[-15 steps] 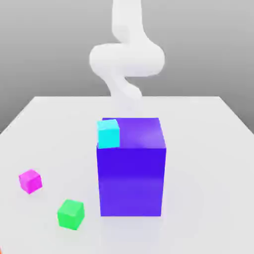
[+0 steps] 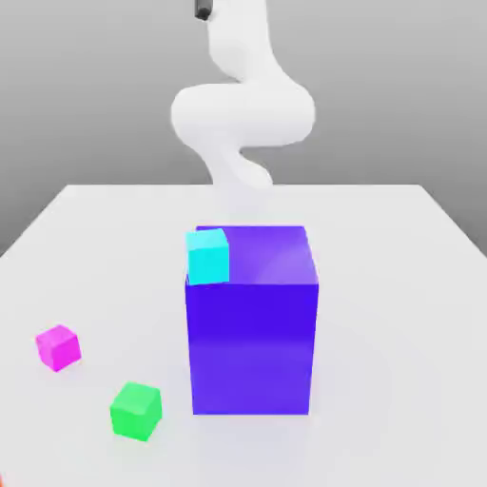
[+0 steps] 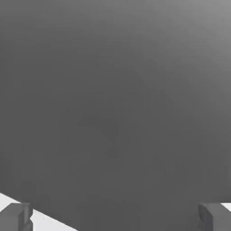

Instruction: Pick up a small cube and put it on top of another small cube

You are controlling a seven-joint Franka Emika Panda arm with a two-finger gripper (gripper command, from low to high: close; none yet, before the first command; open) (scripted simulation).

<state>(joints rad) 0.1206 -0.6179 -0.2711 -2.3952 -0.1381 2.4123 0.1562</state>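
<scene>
Exterior view: small plain magenta-pink cube (image 2: pixel 58 347) sits on the white tabletop (image 2: pixel 399 285) at lower left of the frame, near the table's left edge. Small plain bright green cube (image 2: pixel 135 411) lies lower & a bit to the right of it, close to the bottom edge; the two are near each other but apart, not touching. Both rest flat on the table w/ nothing on top of them.

Big purple-blue block (image 2: pixel 252 333) stands upright at centre of the frame, to the right of both small cubes & clear of them. Small cyan cube (image 2: pixel 207 255) sits on the block's top face, at its front-left corner as the frame shows it.

White robot arm (image 2: pixel 243 109) rises behind the block in the upper middle of the frame, curling up to the top edge, where a small dark part shows beside it.

Hand view: gripper (image 3: pixel 115 219) has its two grey fingertips (image 3: pixel 15 217) at the lower corners of the frame, far apart, so the jaws stand wide w/ nothing between them. Behind them mostly dark grey backdrop, a sliver of pale surface at lower left
</scene>
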